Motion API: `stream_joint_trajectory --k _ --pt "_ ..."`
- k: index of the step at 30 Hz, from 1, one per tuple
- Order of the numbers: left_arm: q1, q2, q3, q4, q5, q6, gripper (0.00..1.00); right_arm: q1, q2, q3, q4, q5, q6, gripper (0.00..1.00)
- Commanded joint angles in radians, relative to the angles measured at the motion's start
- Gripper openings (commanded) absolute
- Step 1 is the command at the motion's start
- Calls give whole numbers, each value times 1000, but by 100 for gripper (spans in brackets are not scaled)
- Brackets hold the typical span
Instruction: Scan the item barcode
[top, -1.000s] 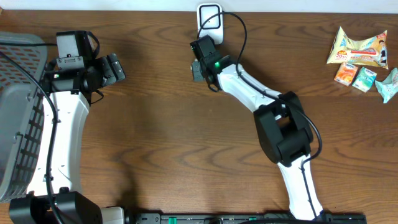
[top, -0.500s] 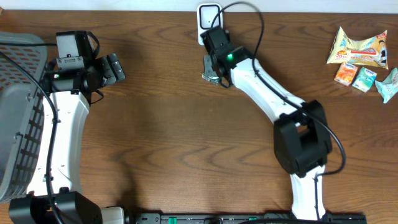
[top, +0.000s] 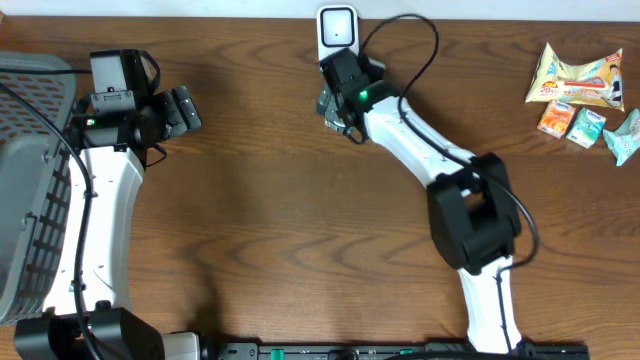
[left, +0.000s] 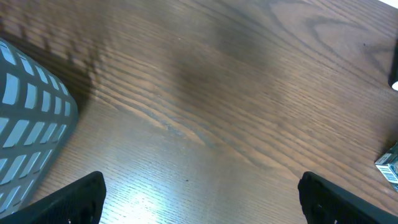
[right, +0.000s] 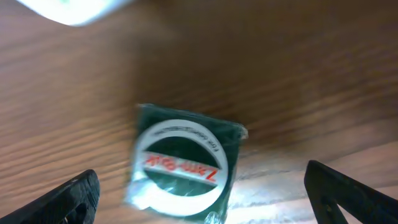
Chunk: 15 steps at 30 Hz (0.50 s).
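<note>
The item (right: 186, 163) is a dark green packet with a white ring and red lettering. It lies on the wooden table, below and between the spread fingers of my right gripper (right: 204, 202), and neither finger touches it. From overhead only its edge (top: 323, 102) shows beside the right gripper (top: 334, 97). The white barcode scanner (top: 337, 25) stands just beyond, at the table's back edge, and is a blur (right: 74, 9) in the right wrist view. My left gripper (top: 181, 108) hangs open and empty over bare wood at the left (left: 202, 199). A barcode is visible on the packet's side.
A grey mesh basket (top: 30, 190) fills the left edge and also shows in the left wrist view (left: 31, 124). Several snack packets (top: 577, 78) and small cartons (top: 570, 121) lie at the far right. The right arm's own black cable (top: 400, 30) loops over it.
My right gripper has opened and let go of the green packet, which now lies on the table. The right wrist swung back toward the scanner. The left arm has not moved.
</note>
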Motion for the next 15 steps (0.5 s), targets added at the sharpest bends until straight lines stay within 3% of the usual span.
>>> stream_joint_trajectory --k 1,15 --pt "3 5 -5 -3 -6 -8 98 -3 45 -1 -1 19 76 99" --pt "3 5 -5 -3 -6 -8 98 5 61 -1 29 -11 75 99"
